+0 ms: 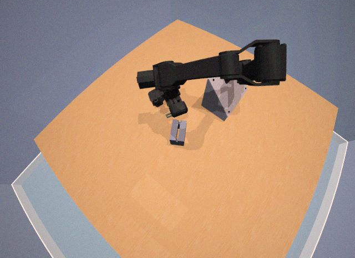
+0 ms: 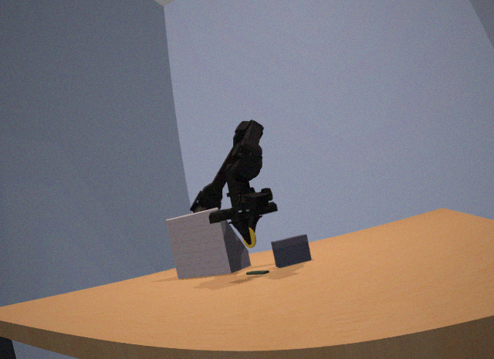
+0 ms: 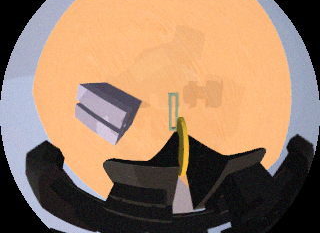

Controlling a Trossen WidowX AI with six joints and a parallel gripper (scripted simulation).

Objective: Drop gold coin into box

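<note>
My gripper (image 2: pixel 249 241) (image 3: pixel 181 137) is shut on the gold coin (image 2: pixel 253 236) (image 3: pixel 184 145), which hangs on edge at the fingertips, in the air above the table. The dark-green holder (image 2: pixel 257 272) (image 3: pixel 169 111) is a small empty rectangular frame on the table, below the coin; part of it shows beside the arm in the top view. The closed grey box (image 1: pixel 173 132) (image 2: pixel 291 252) (image 3: pixel 100 103) stands close by, left of the coin in the wrist view. The slot in its lid shows in the top view and the wrist view. The fingertips are hidden in the top view.
A large light-grey block with dark sides (image 1: pixel 213 100) (image 2: pixel 199 245) stands near the arm's base, behind the gripper and partly under the arm in the top view. The arm's shadow falls on the wooden table (image 1: pixel 229 177) (image 2: pixel 339 299) around the holder and box.
</note>
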